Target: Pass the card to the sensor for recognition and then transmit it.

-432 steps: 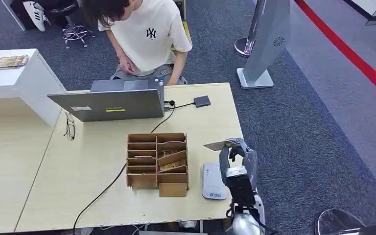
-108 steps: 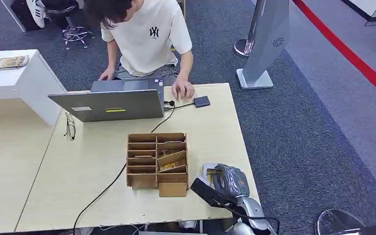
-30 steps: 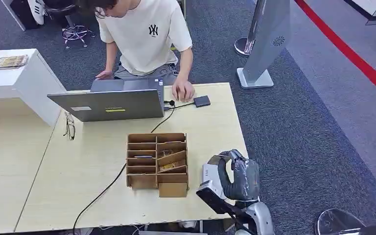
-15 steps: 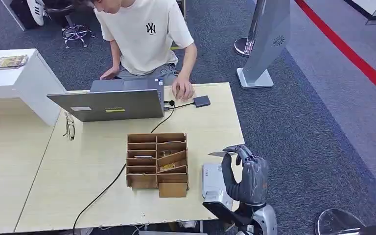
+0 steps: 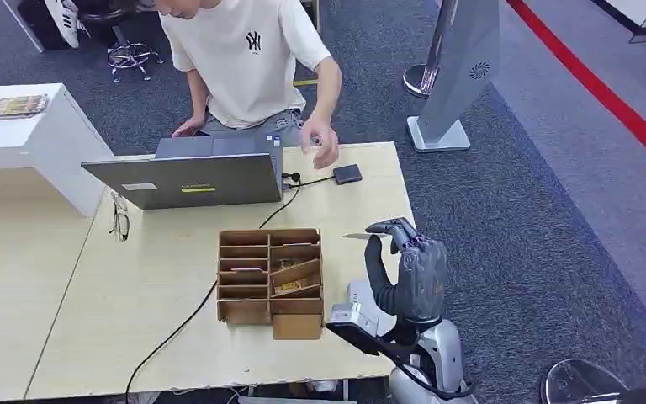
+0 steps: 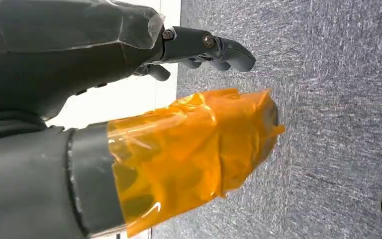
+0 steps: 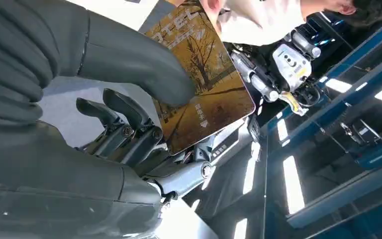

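Card (image 5: 356, 236) pinched flat in the robot's right hand (image 5: 408, 269) had risen off the white sensor (image 5: 362, 313) toward the person's reaching hand (image 5: 326, 151) far across the table (image 5: 151, 311); handover looked next, and the left hand (image 6: 129, 99) hung empty, fingers loosely apart.

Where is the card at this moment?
In the head view, the card is held up by the right hand, above the table's right side, right of the cardboard organizer.

From high up we are looking forward and down over the table (image 5: 160, 278). Close behind each wrist, we are viewing the right hand (image 7: 79, 124) and left hand (image 6: 129, 124).
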`<action>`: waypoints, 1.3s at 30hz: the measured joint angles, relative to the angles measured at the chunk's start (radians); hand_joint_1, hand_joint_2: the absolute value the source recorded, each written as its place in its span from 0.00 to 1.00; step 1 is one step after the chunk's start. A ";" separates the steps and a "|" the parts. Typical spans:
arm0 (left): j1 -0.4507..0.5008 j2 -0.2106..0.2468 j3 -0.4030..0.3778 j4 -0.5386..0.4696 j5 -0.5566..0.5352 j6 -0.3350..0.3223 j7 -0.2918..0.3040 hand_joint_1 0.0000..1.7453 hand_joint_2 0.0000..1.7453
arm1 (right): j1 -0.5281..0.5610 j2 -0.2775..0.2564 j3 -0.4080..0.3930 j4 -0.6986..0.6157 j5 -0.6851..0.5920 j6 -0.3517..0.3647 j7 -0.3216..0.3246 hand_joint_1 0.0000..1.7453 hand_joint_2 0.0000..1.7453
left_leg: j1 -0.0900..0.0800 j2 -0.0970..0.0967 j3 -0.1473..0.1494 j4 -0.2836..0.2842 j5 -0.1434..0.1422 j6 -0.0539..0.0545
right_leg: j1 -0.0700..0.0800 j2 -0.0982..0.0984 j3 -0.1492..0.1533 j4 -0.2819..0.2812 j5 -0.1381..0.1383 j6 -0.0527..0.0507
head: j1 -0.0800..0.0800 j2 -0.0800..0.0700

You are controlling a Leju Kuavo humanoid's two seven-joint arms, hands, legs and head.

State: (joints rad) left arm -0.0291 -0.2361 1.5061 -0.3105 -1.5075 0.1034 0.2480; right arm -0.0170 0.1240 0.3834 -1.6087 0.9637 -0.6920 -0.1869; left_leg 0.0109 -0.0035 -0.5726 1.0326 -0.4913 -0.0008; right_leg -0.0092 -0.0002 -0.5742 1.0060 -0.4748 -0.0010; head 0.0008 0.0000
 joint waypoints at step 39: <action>-0.009 0.084 -0.123 0.048 -0.037 -0.044 0.002 0.00 0.00 | -0.627 -0.119 0.115 0.658 0.360 0.172 0.281 1.00 1.00 | 0.000 0.000 0.000 0.000 0.002 -0.001 | 0.000 0.001 -0.001 0.000 0.002 0.000 | 0.000 0.000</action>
State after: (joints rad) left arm -0.0381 -0.1526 1.3832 -0.2621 -1.5442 0.0591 0.2495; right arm -0.6442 0.0054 0.4986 -0.9511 1.3233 -0.5199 0.0942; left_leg 0.0109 -0.0031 -0.5730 1.0330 -0.4890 -0.0016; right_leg -0.0092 0.0008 -0.5755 1.0063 -0.4728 -0.0012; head 0.0004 0.0000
